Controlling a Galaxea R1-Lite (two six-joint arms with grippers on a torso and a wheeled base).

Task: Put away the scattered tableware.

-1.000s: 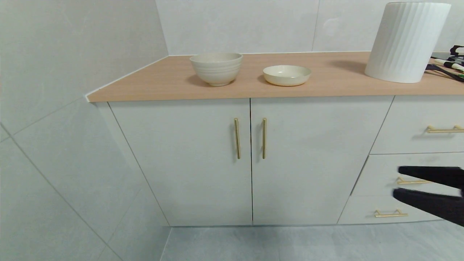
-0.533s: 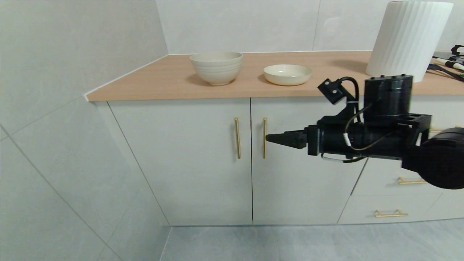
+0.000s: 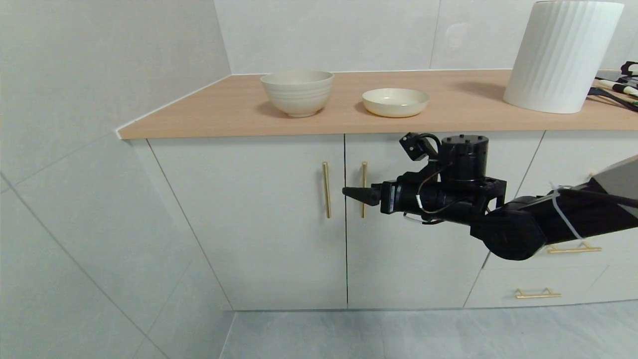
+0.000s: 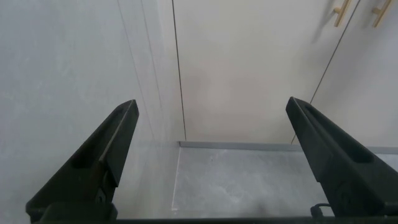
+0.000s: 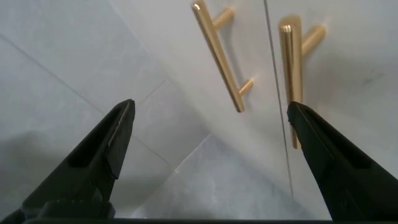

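Note:
A cream ribbed bowl (image 3: pixel 297 92) and a shallow cream dish (image 3: pixel 395 102) stand on the wooden countertop (image 3: pixel 224 112). Below them are two white cabinet doors, each with an upright gold handle: the left handle (image 3: pixel 326 190) and the right handle (image 3: pixel 364 169). My right gripper (image 3: pixel 356 194) reaches in from the right, and its tips are level with the right handle and overlap it. In the right wrist view this gripper (image 5: pixel 210 109) is open, with both gold handles (image 5: pixel 217 56) close ahead between the spread fingers. My left gripper (image 4: pixel 211 106) hangs open and empty above the floor by the cabinet base.
A tall white ribbed container (image 3: pixel 560 55) and some dark utensils (image 3: pixel 615 87) sit at the counter's right end. Drawers with gold pulls (image 3: pixel 537 294) lie right of the doors. A tiled wall (image 3: pixel 75 149) bounds the left side. Grey floor (image 3: pixel 398 334) lies below.
My right arm came in from the lower right edge and swung left across the cabinet front. Its tip now sits at the right door's handle. Bowl and dish have not moved.

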